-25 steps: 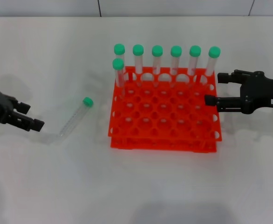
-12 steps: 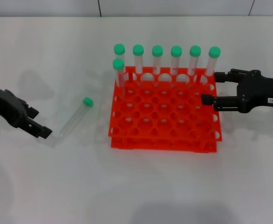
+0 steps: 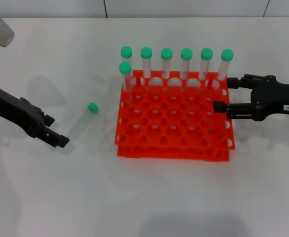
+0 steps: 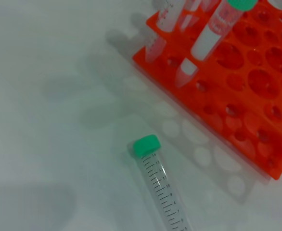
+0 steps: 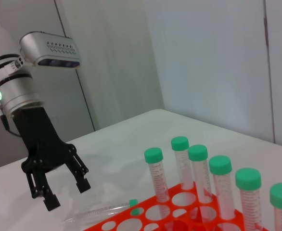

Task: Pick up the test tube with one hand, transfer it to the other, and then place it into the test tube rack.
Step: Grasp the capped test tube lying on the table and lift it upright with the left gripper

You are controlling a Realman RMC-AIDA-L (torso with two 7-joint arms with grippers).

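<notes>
Lying flat on the white surface (image 3: 149,197) beside the orange-red plastic rack (image 3: 174,118), the slender clear green-capped test tube (image 3: 80,123) looks light, stiff and slippery. The unlabelled black left gripper (image 5: 61,190), open and empty, should pinch mid-barrel. The labelled right gripper (image 3: 222,95) waits open.

seven slender clear plastic tubes with green screw caps (image 3: 166,61) stand upright in an orange-red rack on a plain white table (image 3: 149,197): six in one row, the seventh (image 3: 125,75) just in front of that row's left end. a pale grey wall (image 5: 203,57) rises behind the table.
</notes>
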